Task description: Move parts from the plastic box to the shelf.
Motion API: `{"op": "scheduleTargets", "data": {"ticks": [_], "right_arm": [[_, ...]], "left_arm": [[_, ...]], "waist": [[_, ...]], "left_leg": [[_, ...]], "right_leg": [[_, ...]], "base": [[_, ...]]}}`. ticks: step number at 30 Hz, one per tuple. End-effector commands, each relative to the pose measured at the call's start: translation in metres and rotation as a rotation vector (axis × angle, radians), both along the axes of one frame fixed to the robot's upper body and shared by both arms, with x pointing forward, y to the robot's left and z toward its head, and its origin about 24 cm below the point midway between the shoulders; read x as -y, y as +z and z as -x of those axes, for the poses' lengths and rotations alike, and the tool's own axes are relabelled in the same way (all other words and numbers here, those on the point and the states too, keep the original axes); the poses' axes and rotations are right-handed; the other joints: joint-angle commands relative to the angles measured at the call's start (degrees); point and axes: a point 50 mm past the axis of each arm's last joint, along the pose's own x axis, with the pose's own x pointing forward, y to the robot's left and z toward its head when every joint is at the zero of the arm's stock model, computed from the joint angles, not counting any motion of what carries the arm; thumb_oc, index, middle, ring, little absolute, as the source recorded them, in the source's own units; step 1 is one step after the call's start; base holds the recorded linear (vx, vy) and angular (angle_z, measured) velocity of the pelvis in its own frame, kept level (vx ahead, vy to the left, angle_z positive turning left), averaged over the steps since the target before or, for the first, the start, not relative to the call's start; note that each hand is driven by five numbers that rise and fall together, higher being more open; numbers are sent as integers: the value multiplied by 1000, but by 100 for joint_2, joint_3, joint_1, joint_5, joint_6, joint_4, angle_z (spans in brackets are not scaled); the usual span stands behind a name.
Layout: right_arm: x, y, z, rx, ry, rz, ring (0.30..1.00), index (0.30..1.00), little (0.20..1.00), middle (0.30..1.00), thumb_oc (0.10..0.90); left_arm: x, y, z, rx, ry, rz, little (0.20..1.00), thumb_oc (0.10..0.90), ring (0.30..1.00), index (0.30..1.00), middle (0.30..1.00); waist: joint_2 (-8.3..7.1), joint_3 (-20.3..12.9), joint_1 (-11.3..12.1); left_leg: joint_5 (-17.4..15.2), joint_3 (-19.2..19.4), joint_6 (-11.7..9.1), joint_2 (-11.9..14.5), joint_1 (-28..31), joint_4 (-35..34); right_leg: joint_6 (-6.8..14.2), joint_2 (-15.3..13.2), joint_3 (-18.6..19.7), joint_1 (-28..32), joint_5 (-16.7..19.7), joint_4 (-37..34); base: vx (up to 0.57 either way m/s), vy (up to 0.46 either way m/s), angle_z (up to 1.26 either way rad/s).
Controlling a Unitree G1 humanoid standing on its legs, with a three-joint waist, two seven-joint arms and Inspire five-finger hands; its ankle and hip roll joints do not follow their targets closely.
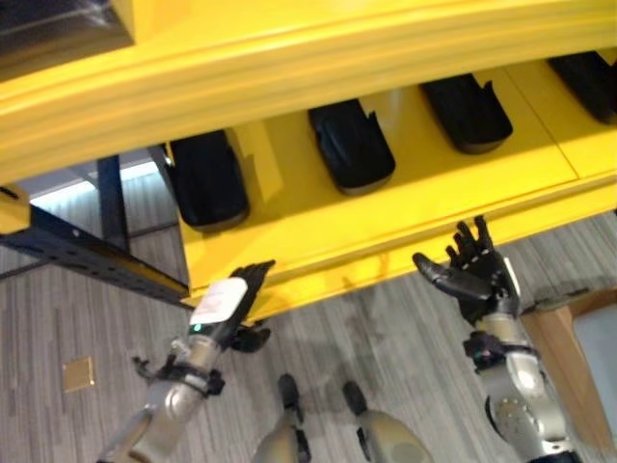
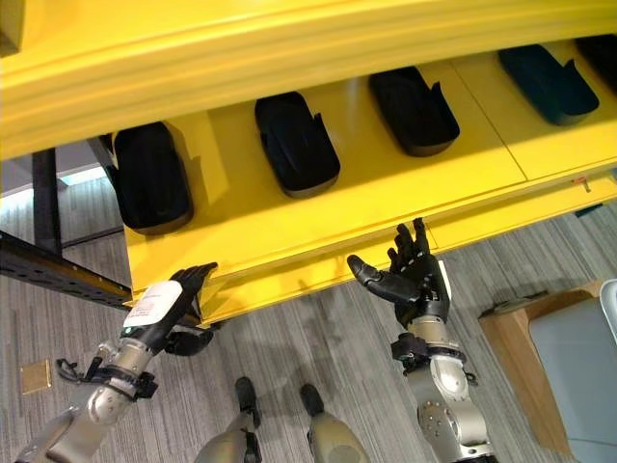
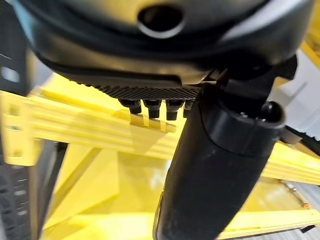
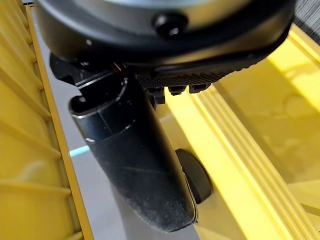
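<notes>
Several black moulded parts (image 1: 351, 145) lie in a row on the yellow shelf (image 1: 424, 193), another one (image 2: 151, 177) at its left end. My right hand (image 1: 482, 275) is raised just in front of the shelf's front edge, fingers straight and thumb spread, holding nothing. My left hand (image 1: 231, 301) is by the shelf's lower left corner, back of the hand up, fingers relaxed and empty. In the left wrist view the thumb (image 3: 220, 165) stands before the yellow shelf frame; in the right wrist view the thumb (image 4: 135, 165) shows with a black part (image 4: 196, 181) behind it.
An upper yellow shelf board (image 1: 289, 68) overhangs the row of parts. A dark steel rack beam (image 1: 87, 256) runs at the left. A brown box edge (image 1: 569, 342) stands on the grey floor at the right, beside my right arm.
</notes>
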Motion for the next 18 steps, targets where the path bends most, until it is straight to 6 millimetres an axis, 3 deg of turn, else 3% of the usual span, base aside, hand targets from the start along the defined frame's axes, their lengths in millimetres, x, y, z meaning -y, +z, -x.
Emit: {"op": "scheduleTargets", "data": {"ticks": [1,8,9,11,13,14,16,18], "right_arm": [[9,52,5,264,10,86,1000,1000,1000,1000,900],[15,43,10,217,15,106,1000,1000,1000,1000,900],[16,41,11,206,18,109,1000,1000,1000,1000,900],[20,34,15,172,17,107,1000,1000,1000,1000,900],[20,31,17,165,23,103,1000,1000,1000,1000,900],[21,23,20,132,31,92,1000,1000,1000,1000,900],[21,19,21,116,32,91,1000,1000,1000,1000,900],[21,12,26,88,40,86,1000,1000,1000,1000,900]], "left_arm": [[4,26,-6,123,-40,103,1000,900,1000,1000,1000],[1,25,2,66,3,368,1000,900,1000,1000,1000],[3,25,2,55,3,438,1000,900,1000,1000,1000],[7,16,5,-23,27,763,1000,900,1000,1000,1000],[8,11,6,-48,43,823,1000,900,1000,1000,1000],[10,0,9,-103,78,955,1000,900,1000,1000,1000],[10,-5,10,-129,91,1019,1000,900,1000,1000,1000],[13,-15,16,-171,134,1195,1000,900,1000,1000,1000]], "waist": [[42,-594,6],[19,-764,45],[12,-799,43],[10,-911,38],[14,-933,36],[11,-1009,39],[6,-1041,34],[-3,-1141,43]], "left_leg": [[-282,-194,-346,393,269,147],[-294,-256,-345,356,459,67],[-288,-254,-347,351,498,36],[-290,-292,-345,335,583,-19],[-292,-309,-342,329,601,-27],[-296,-347,-329,309,628,-42],[-299,-364,-323,304,633,-42],[-310,-407,-309,288,647,-42]], "right_leg": [[-120,44,-334,-598,-347,515],[-62,-30,-409,-325,-257,290],[-52,-36,-410,-276,-236,248],[-23,-76,-435,-152,-159,97],[-19,-83,-445,-111,-135,44],[-15,-88,-462,-30,-82,-76],[-10,-92,-481,15,-44,-154],[14,-84,-485,97,33,-317]], "base": [[2,24,14],[2,27,7],[-1,32,14],[-10,32,15],[-24,9,10],[-44,0,0],[-34,-10,-4],[-42,-25,6]]}}
